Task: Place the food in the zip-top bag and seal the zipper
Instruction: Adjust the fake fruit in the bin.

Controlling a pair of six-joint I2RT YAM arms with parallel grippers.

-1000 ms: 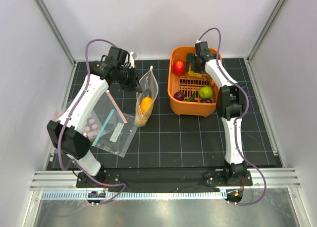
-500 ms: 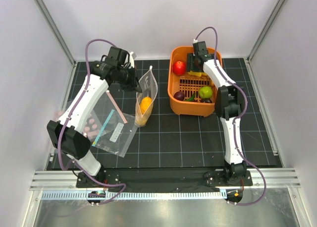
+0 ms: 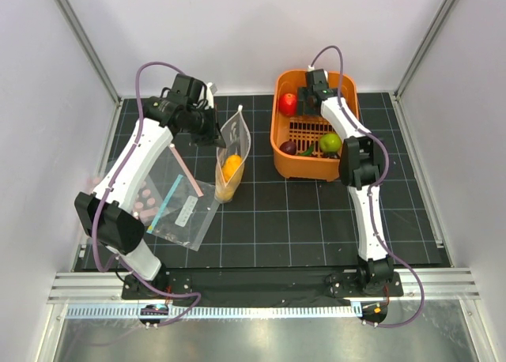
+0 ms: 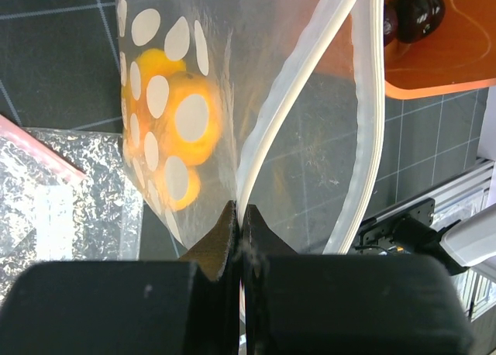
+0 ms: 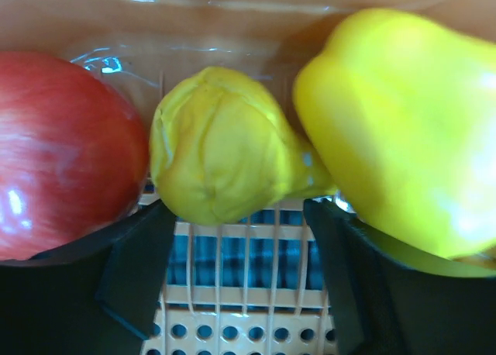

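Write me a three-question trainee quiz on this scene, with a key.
1. True or false: the left gripper is shut on the edge of the bag.
2. Straight ahead of the open right gripper is: A) a lime B) a small yellow fruit C) a purple piece.
3. Fill in: the apple lies in the orange ___.
Key: 1 true; 2 B; 3 basket.
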